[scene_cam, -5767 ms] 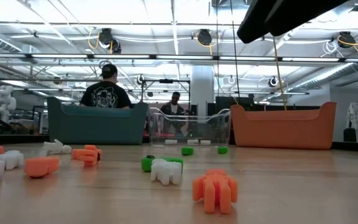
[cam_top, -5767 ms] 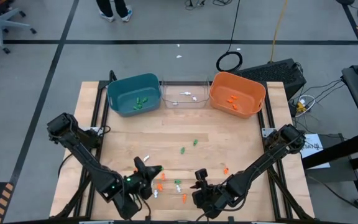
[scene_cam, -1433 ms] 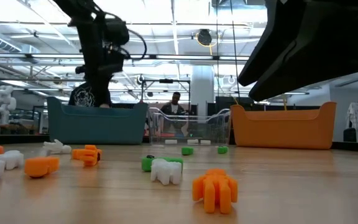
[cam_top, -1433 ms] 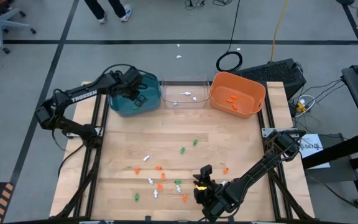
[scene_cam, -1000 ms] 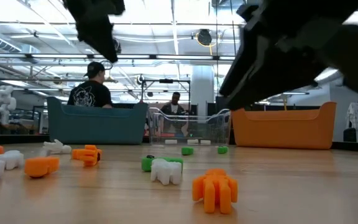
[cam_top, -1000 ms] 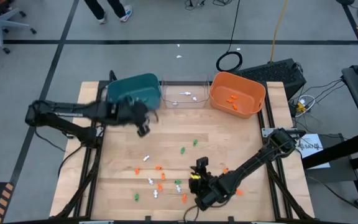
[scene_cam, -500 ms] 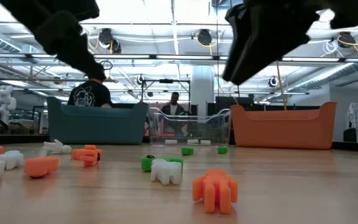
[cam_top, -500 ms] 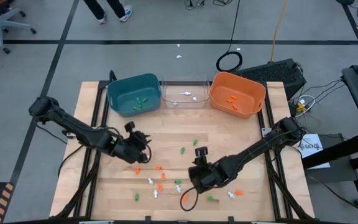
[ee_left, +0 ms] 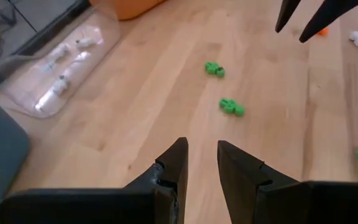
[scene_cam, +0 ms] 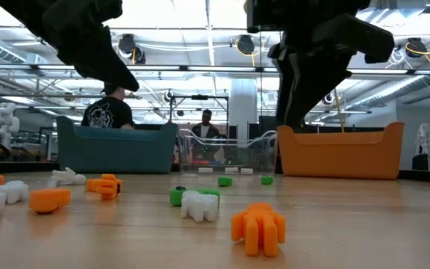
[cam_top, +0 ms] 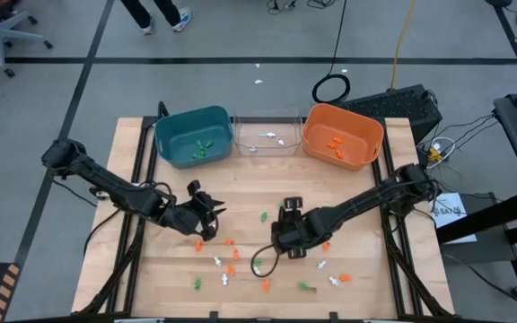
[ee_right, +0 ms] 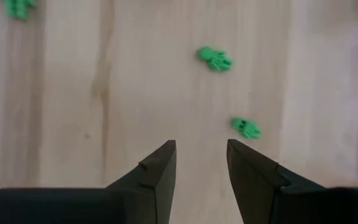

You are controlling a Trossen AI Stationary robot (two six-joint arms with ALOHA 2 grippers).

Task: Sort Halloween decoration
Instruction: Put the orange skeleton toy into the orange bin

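The Halloween decoration lies loose on the wooden table: green pieces (cam_top: 264,216) (cam_top: 283,205) mid-table, with orange (cam_top: 232,267) and white (cam_top: 217,261) ones nearer the front. More lie in the teal bin (cam_top: 193,135), clear bin (cam_top: 266,135) and orange bin (cam_top: 341,135) at the far edge. My left gripper (cam_top: 209,204) hovers open left of centre, with nothing between its fingers (ee_left: 201,149). My right gripper (cam_top: 284,215) hovers open near the two green pieces (ee_right: 214,58) (ee_right: 246,127), also holding nothing.
More trinkets lie at the front right, a green one (cam_top: 304,287) and a white one (cam_top: 334,280). In the low view an orange piece (scene_cam: 258,226) and a white piece (scene_cam: 200,204) sit close to the camera. People stand in the room behind the bins.
My left gripper has swung from beside the teal bin toward the table's near edge and down, tipping flatter, then held still. My right gripper has moved from the front toward the far edge, stopping near the two green pieces. The left has opened; the right has stayed open.
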